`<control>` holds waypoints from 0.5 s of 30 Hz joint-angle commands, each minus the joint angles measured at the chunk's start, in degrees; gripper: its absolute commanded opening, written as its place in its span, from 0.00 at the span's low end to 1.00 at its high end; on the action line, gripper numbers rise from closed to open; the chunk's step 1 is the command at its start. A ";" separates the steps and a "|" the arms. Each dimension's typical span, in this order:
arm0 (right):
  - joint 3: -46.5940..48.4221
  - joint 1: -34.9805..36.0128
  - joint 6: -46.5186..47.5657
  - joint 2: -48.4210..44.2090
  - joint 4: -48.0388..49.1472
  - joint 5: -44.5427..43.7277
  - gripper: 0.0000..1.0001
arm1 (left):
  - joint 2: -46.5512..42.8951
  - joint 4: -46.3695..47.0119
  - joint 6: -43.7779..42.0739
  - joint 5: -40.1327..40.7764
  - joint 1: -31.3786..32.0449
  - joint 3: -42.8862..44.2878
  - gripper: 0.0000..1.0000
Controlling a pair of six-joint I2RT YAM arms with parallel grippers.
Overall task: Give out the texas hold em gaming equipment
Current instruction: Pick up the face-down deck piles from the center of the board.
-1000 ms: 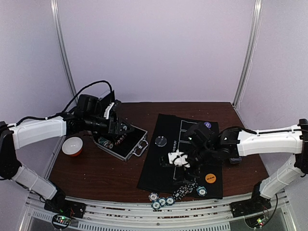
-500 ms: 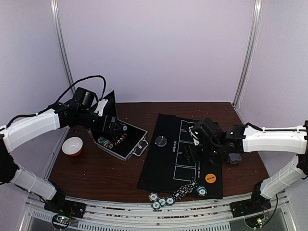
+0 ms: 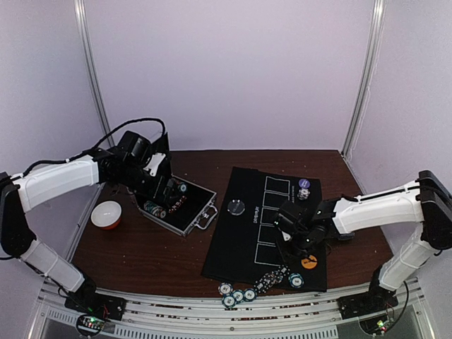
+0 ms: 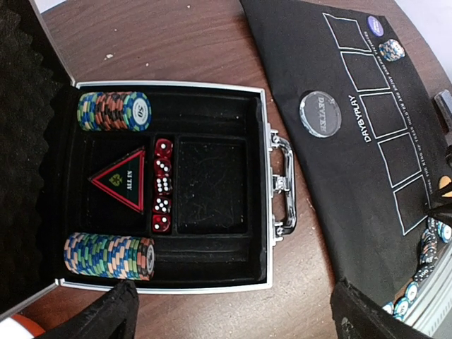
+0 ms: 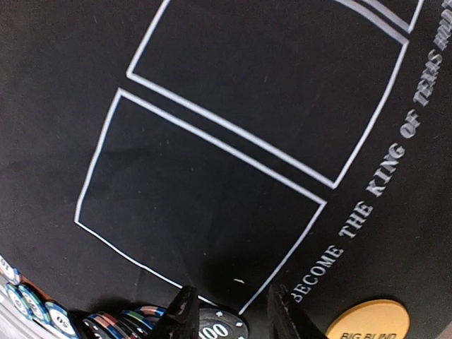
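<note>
Teal and white striped poker chips lie at the near edge of the black mat, with a spilled row beside them. An orange disc, a dark disc and a purple disc sit on the mat. My right gripper is low over the mat, open, its fingers either side of a dark "100" chip next to the orange disc. My left gripper is open above the open silver case, which holds two chip stacks. No cards show.
The case also holds red dice and a triangular plaque. A red-and-white bowl stands left of the case. A small chip stack sits by the purple disc. The brown table ends at a metal rail at the near edge.
My right gripper has moved nearer, down the mat, to the spilled chips by the orange disc. My left arm has shifted slightly over the open case.
</note>
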State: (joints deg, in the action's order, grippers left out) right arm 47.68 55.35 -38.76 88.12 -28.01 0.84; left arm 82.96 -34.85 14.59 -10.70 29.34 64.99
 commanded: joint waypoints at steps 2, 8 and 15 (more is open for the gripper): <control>0.08 0.80 -0.44 2.23 -2.62 3.68 0.33 | 1.70 0.22 -2.40 0.80 -0.23 3.21 0.98; 1.96 1.75 -0.87 0.86 -7.70 5.58 0.30 | 3.33 -0.28 -3.53 0.76 -0.17 5.40 0.98; 7.72 -1.94 0.61 -3.64 -13.86 0.79 0.44 | 5.13 -0.39 -5.06 0.28 -0.19 7.88 0.98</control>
State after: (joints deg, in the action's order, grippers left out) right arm 50.81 56.47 -38.98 88.66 -35.79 5.65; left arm 86.96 -35.16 11.40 -10.26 29.34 70.02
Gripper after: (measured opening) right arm 0.364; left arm 0.982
